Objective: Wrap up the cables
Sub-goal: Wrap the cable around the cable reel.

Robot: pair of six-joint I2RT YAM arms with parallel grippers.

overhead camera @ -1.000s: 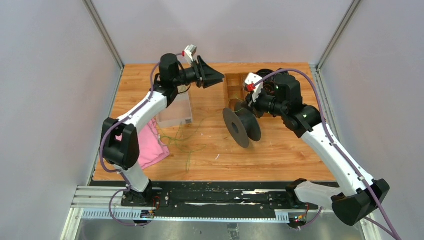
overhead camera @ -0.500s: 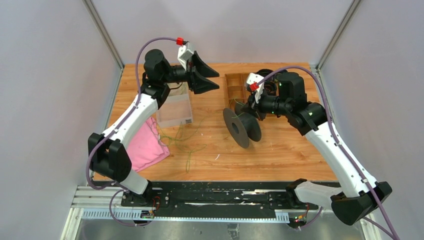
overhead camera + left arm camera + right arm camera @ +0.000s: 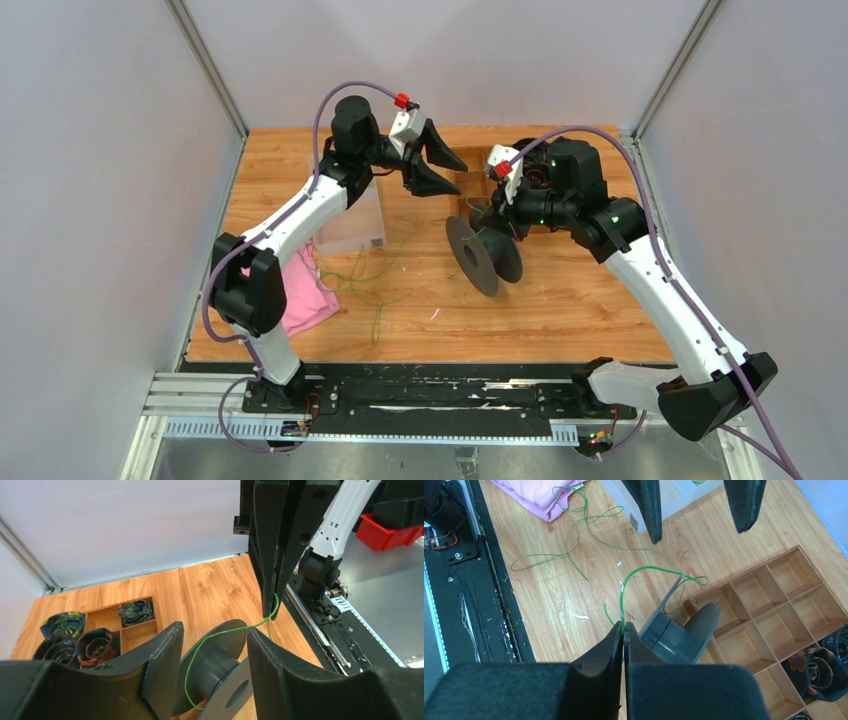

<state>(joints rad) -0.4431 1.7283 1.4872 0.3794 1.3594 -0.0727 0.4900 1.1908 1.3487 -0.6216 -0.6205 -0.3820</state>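
The right gripper (image 3: 624, 630) has its two black fingers pressed tight together, and nipped at their very tips is the thin yellowish-green cable (image 3: 644, 569). The left wrist view shows the same pinch from the other side, with the strand caught at the end of those fingers. From the pinch the cable arches up and over, then runs down across the hub of the black spool (image 3: 485, 250). The spool sits with its flanges tilted on the wooden table (image 3: 560, 300), a little past centre toward 3 o'clock and just beside the right gripper's tips. The rest of the cable trails from the spool toward 8 o'clock in loose loops over the boards, reaching the edge of a pink cloth (image 3: 300, 295) at the table's 9 o'clock side. The left gripper (image 3: 452, 175) hangs in the air at about 12 o'clock. Its fingers are spread apart with nothing between them, pointed toward the spool and the other gripper, near them but not touching. Under its arm stands a clear plastic box (image 3: 355, 230), just beyond the cloth. At 1 o'clock, behind the spool, a wooden compartment tray (image 3: 769, 595) holds rolled patterned fabric (image 3: 62, 622) in some cells.
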